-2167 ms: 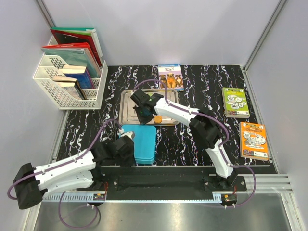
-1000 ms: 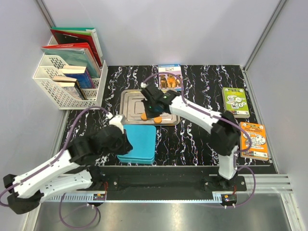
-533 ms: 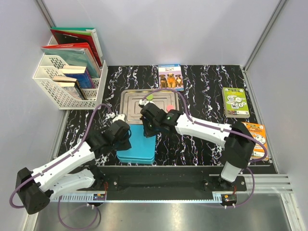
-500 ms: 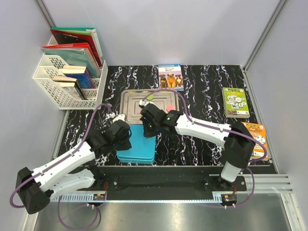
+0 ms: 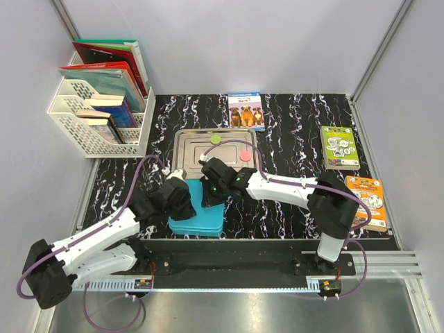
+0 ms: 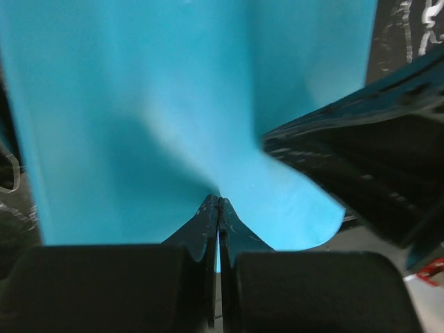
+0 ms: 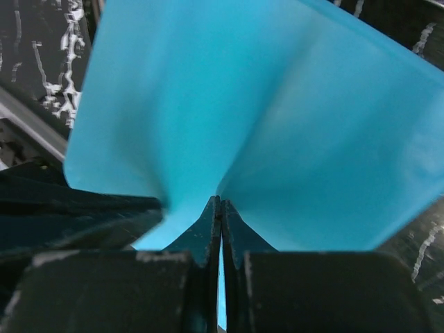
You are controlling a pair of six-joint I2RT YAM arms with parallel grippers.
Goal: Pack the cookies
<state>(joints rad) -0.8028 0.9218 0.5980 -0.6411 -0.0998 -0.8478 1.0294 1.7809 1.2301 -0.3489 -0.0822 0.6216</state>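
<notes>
1. Table (image 5: 291, 125): black top w/ white marbling. All positions below are ref. the tray (image 5: 187, 146), a metal one lying flat at mid-table.
2. Rack (image 5: 76, 118): white plastic, left of and beyond the tray, on the black top. It holds books and folders; titles not legible.
3. Box (image 5: 201, 215): blue, with a stiff, flat lid, just on the near side of the tray. Its far edge shows between the grippers, right at the tray rim. Its contents are not visible in any view.
4. Tray: near rim partly hidden by both grippers, a purple cable (image 5: 229, 143) crossing over the middle.
5. Books: dog book (image 5: 246, 111) just beyond the tray; green book (image 5: 339, 147) and orange book (image 5: 374, 201) well to the right, the orange one partly hidden by the R arm's elbow.
6. L gripper (image 6: 218, 201): clenched, tips over the box lid. A dark shape at the right of the wrist view is too blurred to identify.
7. R gripper (image 7: 221, 201): clenched, tips just beside the L gripper, over the middle of the box lid. Lower-left of the wrist view is dark and blurred.
8. Cookies: green cookie (image 5: 216, 139) and pink cookie (image 5: 245, 156), both flat on the tray floor, apart from each other. The green one lies toward the far rim, the pink one toward the right rim.
</notes>
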